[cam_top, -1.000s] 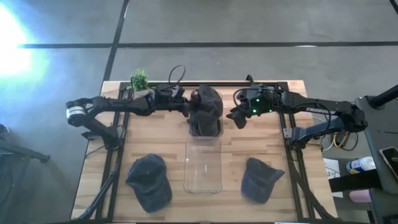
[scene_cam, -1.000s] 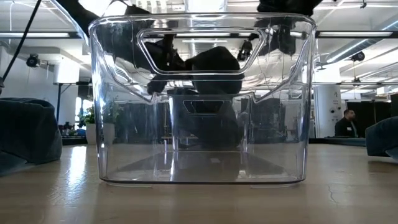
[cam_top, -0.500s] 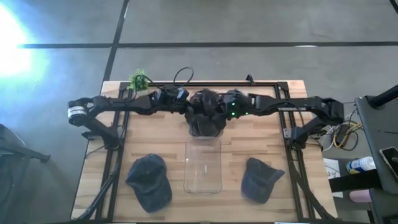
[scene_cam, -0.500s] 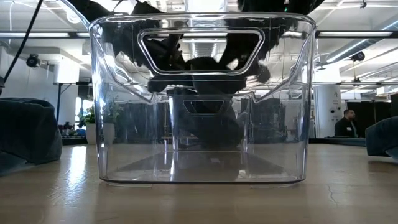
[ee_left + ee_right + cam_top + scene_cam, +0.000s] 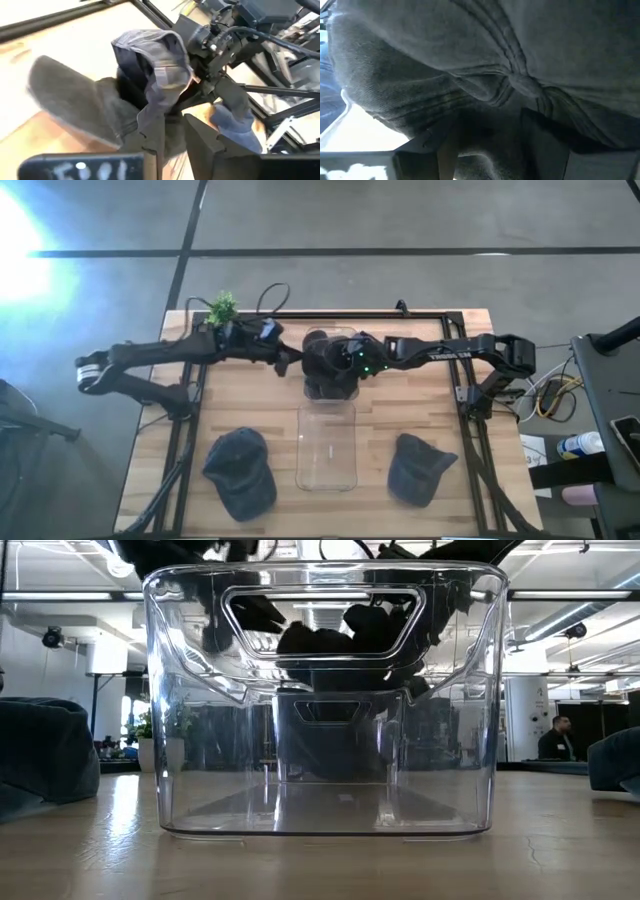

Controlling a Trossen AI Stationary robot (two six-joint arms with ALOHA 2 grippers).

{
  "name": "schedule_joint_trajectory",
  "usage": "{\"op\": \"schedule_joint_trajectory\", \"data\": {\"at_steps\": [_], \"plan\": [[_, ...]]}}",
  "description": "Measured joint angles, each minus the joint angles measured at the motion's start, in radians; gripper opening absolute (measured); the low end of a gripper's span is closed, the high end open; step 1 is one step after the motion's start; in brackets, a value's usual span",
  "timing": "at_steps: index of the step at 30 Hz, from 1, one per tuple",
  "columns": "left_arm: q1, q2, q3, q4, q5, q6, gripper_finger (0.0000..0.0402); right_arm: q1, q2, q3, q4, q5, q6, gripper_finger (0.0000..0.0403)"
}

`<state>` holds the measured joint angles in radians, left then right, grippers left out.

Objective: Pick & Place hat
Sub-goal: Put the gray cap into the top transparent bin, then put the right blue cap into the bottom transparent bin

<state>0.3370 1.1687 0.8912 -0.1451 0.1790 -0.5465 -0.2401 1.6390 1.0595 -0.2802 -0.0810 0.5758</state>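
A dark grey hat is bunched up above the far clear bin. It also shows in the left wrist view, in the right wrist view, and through the near bin's wall in the low view. My right gripper is part open at the hat. My left gripper is open just to the hat's left, its fingers close to the cloth, which shows past them. My right gripper is right up against a gathered fold of the hat's cloth, several layers bunched together. It comes slanting down from the table's right side. The hat is crumpled, with its lighter inside turned out, and sags below the fingers over the far bin.
An empty clear bin stands in the table's middle near part. One dark hat lies to its left and another to its right. A small green plant sits at the far left corner.
My right gripper has swung from the table's right toward the hat and is now right at it. My left arm has drawn back toward the table's left edge, away from the hat. The hat has bunched smaller over the far bin.
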Motion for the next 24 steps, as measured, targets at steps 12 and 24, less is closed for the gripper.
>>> {"op": "schedule_joint_trajectory", "data": {"at_steps": [12, 24], "plan": [[-0.054, -0.139, -0.008, 0.041, -0.04, -0.043, 0.0091, -0.01, 0.003, 0.0, 0.01, 0.026, -0.038, 0.0199], [-0.127, 0.083, -0.008, 0.215, -0.042, -0.055, 0.0091, 0.053, -0.249, 0.028, -0.226, -0.002, -0.129, 0.0199]]}}
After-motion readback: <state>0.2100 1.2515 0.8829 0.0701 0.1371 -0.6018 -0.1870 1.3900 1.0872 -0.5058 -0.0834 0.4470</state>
